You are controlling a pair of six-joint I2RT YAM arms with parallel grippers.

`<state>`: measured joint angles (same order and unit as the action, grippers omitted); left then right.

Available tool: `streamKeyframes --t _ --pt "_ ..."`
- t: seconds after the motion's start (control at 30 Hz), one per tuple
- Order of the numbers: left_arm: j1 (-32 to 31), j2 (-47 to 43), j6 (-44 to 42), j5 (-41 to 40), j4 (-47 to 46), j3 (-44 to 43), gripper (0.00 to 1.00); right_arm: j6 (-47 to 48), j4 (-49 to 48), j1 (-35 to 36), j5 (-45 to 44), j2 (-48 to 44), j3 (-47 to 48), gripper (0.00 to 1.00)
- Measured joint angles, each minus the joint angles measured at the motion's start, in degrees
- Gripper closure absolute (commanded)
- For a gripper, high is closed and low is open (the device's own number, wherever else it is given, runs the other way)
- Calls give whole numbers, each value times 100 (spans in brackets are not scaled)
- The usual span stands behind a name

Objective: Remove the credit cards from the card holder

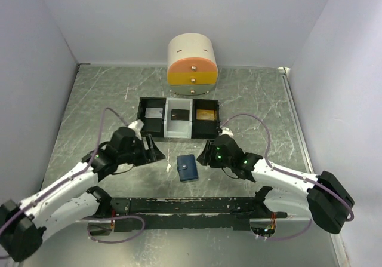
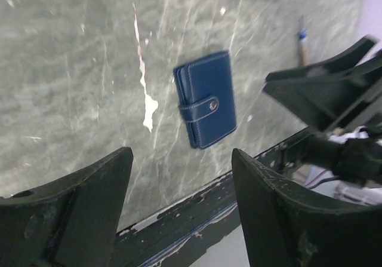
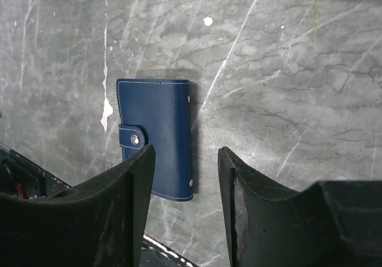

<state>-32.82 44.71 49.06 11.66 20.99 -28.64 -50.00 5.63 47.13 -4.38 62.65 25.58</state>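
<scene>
The card holder lies shut and flat on the worktop, between the left end effector and the right end effector, close ahead of each. Both stand with fingers apart and empty, the left one wider.

The holder is judged light, thin and pliable, and liable to slide. Pin one cover, then lift the clasp tab.

The right wrist view shows the tab's snap just ahead of its fingers; the top view shows it as a pale dot. No cards show in the holder.
</scene>
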Motion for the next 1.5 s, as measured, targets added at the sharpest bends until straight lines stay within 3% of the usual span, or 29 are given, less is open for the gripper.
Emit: streamKeyframes --t 0.27,0.5,0.77,1.5 --pt "-2100 1567 361 -1554 -59 -723 28 -146 -584 -48 225 -111 -389 57" --pt "-3187 3338 675 -2573 17 -1818 29 -273 -1019 -57 385 -66 -579 63" --pt "-3383 4269 800 -3093 205 -2369 30 -382 -1189 -57 398 -214 -813 65" --pt "-3388 5106 831 -3458 616 -2776 53 -498 -1681 -57 656 -63 -990 65"
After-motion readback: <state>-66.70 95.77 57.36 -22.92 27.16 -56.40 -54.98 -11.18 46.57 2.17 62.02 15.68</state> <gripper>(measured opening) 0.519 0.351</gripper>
